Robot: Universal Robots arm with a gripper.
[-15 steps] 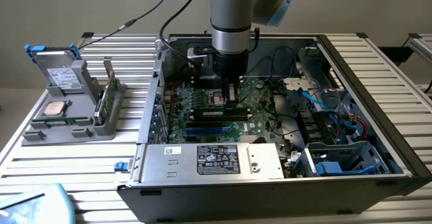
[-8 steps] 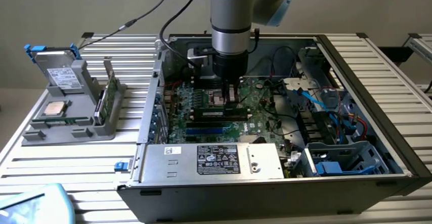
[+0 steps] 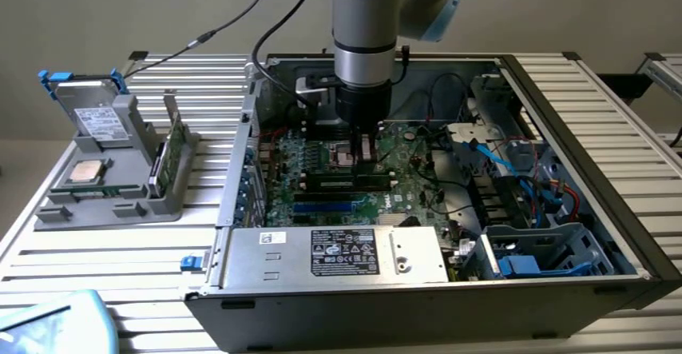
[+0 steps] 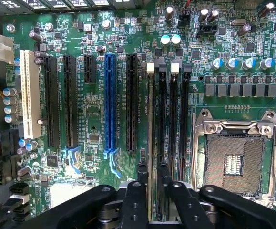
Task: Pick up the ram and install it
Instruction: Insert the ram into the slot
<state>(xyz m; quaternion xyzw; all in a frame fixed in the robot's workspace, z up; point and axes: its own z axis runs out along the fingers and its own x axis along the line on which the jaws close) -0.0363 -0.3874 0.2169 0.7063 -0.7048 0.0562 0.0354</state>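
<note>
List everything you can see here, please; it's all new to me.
computer case: one, black, open, on the table
table: one, silver slats, under everything
motherboard: one, green, inside the case
ram: two, thin green edge, one apparently standing in a memory slot at the hand, one lying in the holder's front
processor socket: one, silver frame, empty, beside the memory slots
power supply: one, silver box, in the case's near side
holder: one, grey, on the table at the exterior view's left
drive: one, silver, white label, upright in the holder
processor chip: one, silver, lying in the holder
arm: one, grey and blue, reaching into the case
hand: one, black, over the memory slots
</note>
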